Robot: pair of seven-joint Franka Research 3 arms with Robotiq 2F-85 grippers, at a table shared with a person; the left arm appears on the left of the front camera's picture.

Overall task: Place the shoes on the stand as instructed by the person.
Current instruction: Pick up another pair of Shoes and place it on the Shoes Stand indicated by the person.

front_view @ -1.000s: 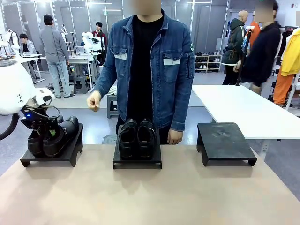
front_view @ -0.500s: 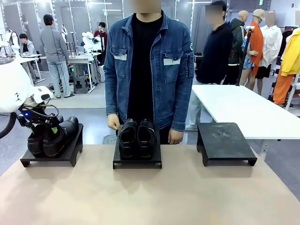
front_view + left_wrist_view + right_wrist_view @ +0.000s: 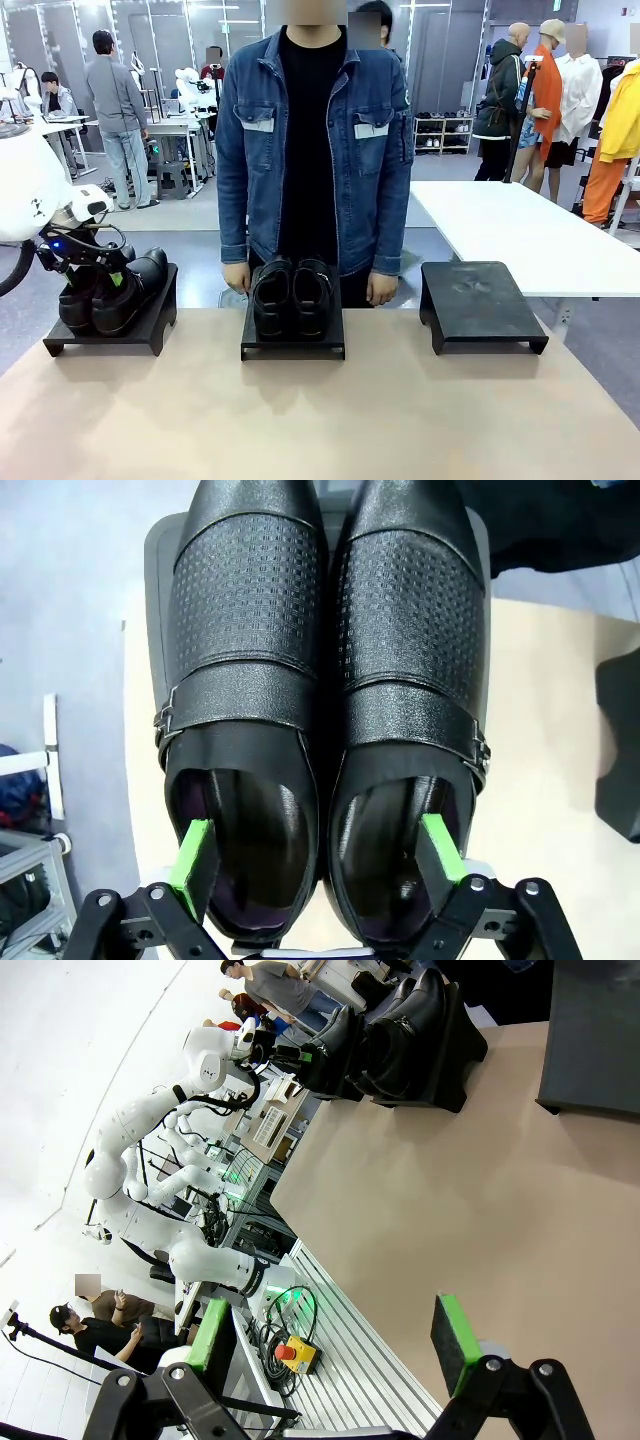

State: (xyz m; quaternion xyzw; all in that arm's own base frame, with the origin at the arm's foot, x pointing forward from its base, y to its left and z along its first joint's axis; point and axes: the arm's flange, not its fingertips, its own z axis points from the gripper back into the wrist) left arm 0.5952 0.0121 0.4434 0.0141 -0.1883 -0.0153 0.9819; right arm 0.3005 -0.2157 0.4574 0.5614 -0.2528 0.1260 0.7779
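I see the left gripper (image 3: pixel 318 858) spread wide, one green pad inside each heel opening of the buckled shoes (image 3: pixel 325 710), textured black leather, on the left stand (image 3: pixel 112 330). Right of it, a second glossy pair (image 3: pixel 292 294) sits on the middle stand (image 3: pixel 293 345) before the person (image 3: pixel 315 150). Right gripper (image 3: pixel 335 1345) gapes empty over the tan table (image 3: pixel 480 1210).

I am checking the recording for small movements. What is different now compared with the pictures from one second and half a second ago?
The person lowered the raised hand; both hands now hang beside the middle stand. The left gripper shifted slightly at the buckled shoes, one finger inside each shoe. Both pairs, including the middle pair, and the right stand stayed put. The right gripper is open above the table.
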